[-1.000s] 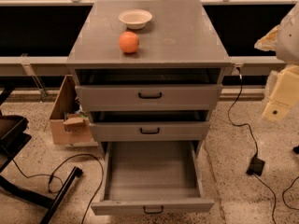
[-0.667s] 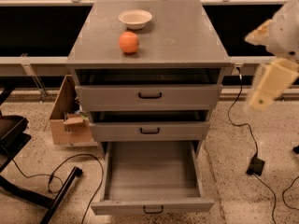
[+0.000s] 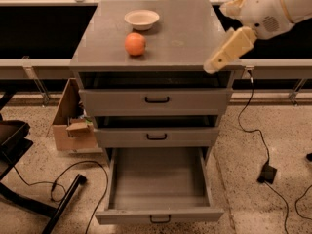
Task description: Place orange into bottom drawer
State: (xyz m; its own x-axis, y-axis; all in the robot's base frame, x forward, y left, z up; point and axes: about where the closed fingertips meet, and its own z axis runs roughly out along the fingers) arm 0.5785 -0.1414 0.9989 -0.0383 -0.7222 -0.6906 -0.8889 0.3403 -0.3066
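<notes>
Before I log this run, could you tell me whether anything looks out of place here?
Nothing spilled or damaged. The bottom drawer stands pulled out; the orange sits on the cabinet top near the bowl. The tool hangs by the top's right edge.

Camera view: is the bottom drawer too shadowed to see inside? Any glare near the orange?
Camera view: the bottom drawer is lit and readable inside; the orange throws a soft shadow on the cabinet top, no harsh glare; the tool, brightly lit, is over the top's right edge.
</notes>
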